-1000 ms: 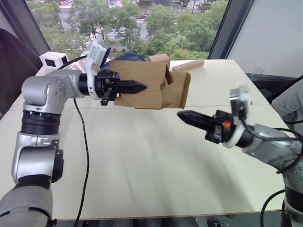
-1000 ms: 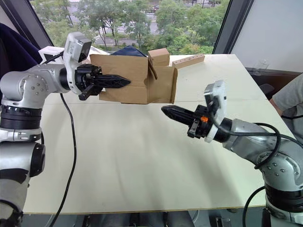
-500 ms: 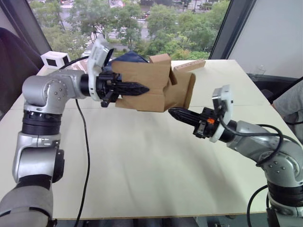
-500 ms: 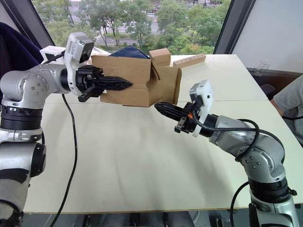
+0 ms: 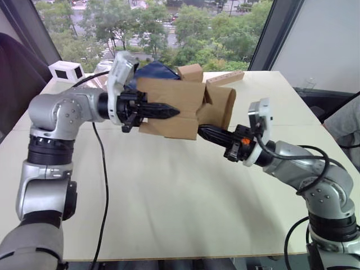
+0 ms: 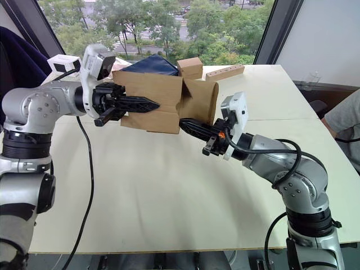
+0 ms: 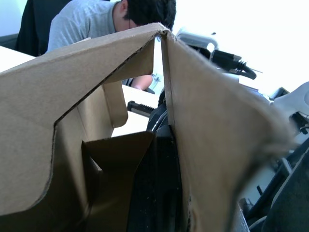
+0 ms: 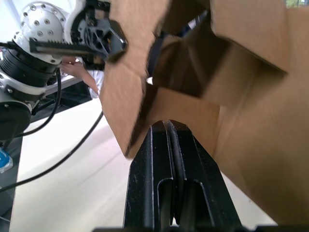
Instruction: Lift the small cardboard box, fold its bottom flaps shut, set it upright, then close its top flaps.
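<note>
The small cardboard box (image 5: 171, 106) is held in the air above the pale surface (image 5: 169, 197), lying on its side with its open ends facing left and right. The left tool (image 5: 169, 112) grips it: its black fingers are clamped on the near side wall of the box, one finger lying along the outside face. In the left wrist view a dark finger (image 7: 161, 183) sits pressed against the inner side of that cardboard wall. The flaps (image 5: 222, 107) at the end of the box facing the robot's right stand loosely open, splayed outward. The right tool (image 6: 188, 127) has its two fingers pressed together with nothing between them, and its tip touches the lower edge of the box just below those open flaps. Behind the box on the surface lie a long wooden block with holes (image 5: 225, 78) and another small brown carton (image 5: 189, 72). A small white box with dark windows (image 5: 64, 70) stands at the far left corner.
</note>
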